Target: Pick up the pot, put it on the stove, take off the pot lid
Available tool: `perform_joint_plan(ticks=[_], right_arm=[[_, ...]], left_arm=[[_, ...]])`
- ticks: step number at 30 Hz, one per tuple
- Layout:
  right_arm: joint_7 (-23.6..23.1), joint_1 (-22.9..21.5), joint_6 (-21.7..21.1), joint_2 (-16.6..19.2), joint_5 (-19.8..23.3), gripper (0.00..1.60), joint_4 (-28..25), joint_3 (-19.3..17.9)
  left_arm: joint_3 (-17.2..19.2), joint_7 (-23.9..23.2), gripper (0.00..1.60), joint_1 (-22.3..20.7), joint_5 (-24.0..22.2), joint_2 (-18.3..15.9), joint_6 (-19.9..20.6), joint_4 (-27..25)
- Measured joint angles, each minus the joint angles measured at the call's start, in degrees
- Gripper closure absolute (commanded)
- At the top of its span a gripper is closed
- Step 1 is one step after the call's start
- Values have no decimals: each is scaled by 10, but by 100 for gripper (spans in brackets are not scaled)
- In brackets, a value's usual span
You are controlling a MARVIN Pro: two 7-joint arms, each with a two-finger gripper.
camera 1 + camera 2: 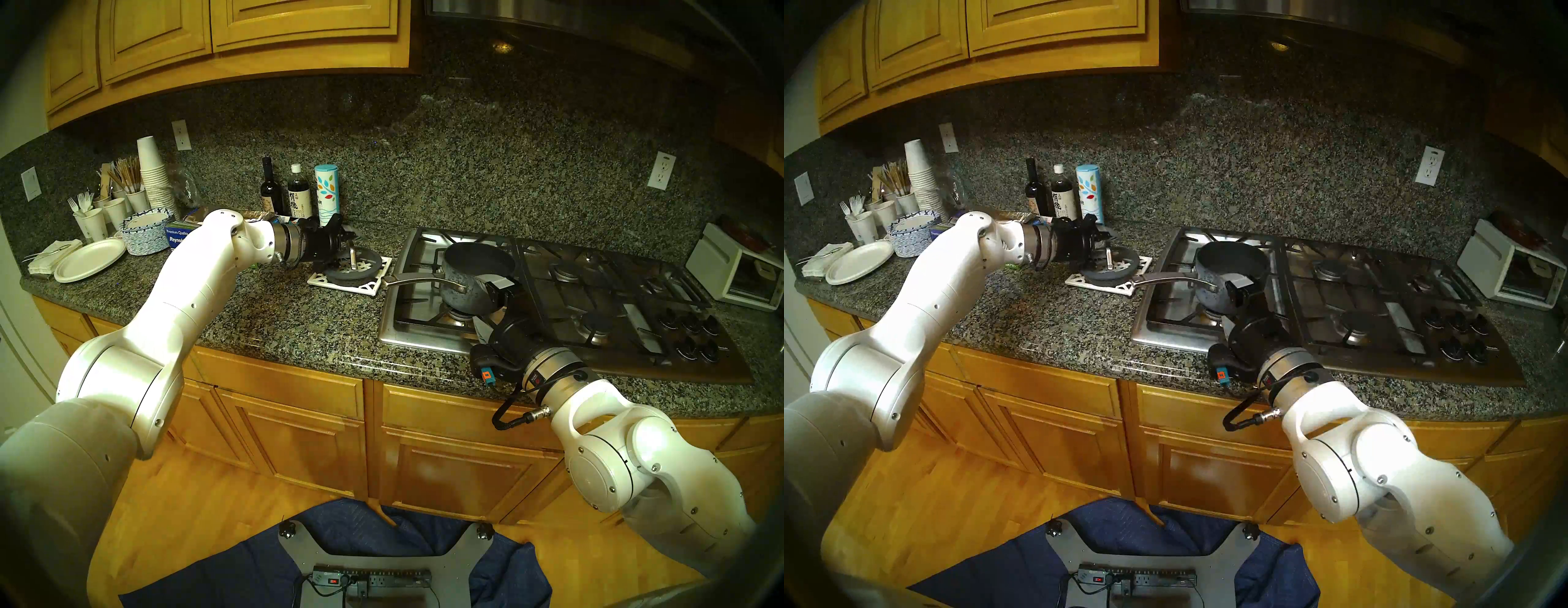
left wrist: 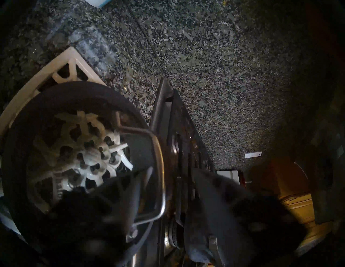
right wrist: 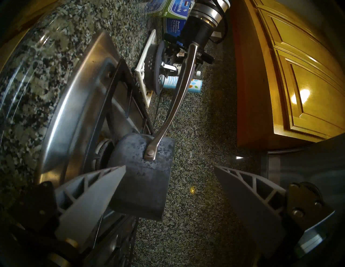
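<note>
Pincer (image 2: 164, 214) parted around pot lid (image 2: 74, 154) handle; right pincer (image 3: 168, 186) wide.

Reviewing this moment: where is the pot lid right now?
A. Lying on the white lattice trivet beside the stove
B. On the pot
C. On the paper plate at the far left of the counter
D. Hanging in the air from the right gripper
A: the pot lid lies on the white trivet left of the stove, while the pot stands open on a burner grate.

Granite counter (image 1: 297, 322): stove (image 1: 594, 297), trivet (image 1: 373, 284), plates (image 1: 89, 259).
</note>
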State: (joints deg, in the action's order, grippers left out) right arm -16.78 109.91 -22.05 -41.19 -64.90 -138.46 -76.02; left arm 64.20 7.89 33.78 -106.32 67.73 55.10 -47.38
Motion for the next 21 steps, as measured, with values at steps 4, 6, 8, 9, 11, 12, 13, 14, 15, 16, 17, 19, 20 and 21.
perform_joint_plan(ticks=[4, 6, 8, 9, 11, 12, 13, 14, 15, 16, 17, 19, 20, 21], right_arm=[[0, 0, 0, 0, 0, 0, 0, 0], [0, 0, 0, 0, 0, 0, 0, 0], [0, 0, 0, 0, 0, 0, 0, 0], [0, 0, 0, 0, 0, 0, 0, 0], [0, 0, 0, 0, 0, 0, 0, 0], [1, 0, 0, 0, 0, 0, 0, 0], [1, 0, 0, 0, 0, 0, 0, 0], [1, 0, 0, 0, 0, 0, 0, 0], [1, 0, 0, 0, 0, 0, 0, 0], [1, 0, 0, 0, 0, 0, 0, 0], [1, 0, 0, 0, 0, 0, 0, 0], [1, 0, 0, 0, 0, 0, 0, 0], [1, 0, 0, 0, 0, 0, 0, 0], [1, 0, 0, 0, 0, 0, 0, 0]], left_arm=[[-2, -1, 0, 2, 2, -2, 0, -11], [-2, -1, 0, 5, 3, -4, 0, -17], [-2, -1, 0, 8, 4, -6, 0, -23], [-2, -1, 0, 10, 4, -8, 0, -26], [-3, -1, 0, 13, 4, -11, 0, -32], [-3, 0, 0, 15, 5, -14, 0, -38], [-4, 0, 0, 16, 6, -16, 0, -41], [-4, 0, 0, 17, 6, -17, 0, -44], [-5, 1, 0, 19, 7, -20, 0, -48], [-5, 1, 0, 19, 7, -21, 0, -50], [-6, 1, 0, 20, 8, -22, 0, -52], [-7, 1, 0, 22, 9, -27, 0, -59], [-7, 2, 0, 24, 10, -31, 0, -64], [-7, 3, 0, 25, 11, -33, 0, -67]])
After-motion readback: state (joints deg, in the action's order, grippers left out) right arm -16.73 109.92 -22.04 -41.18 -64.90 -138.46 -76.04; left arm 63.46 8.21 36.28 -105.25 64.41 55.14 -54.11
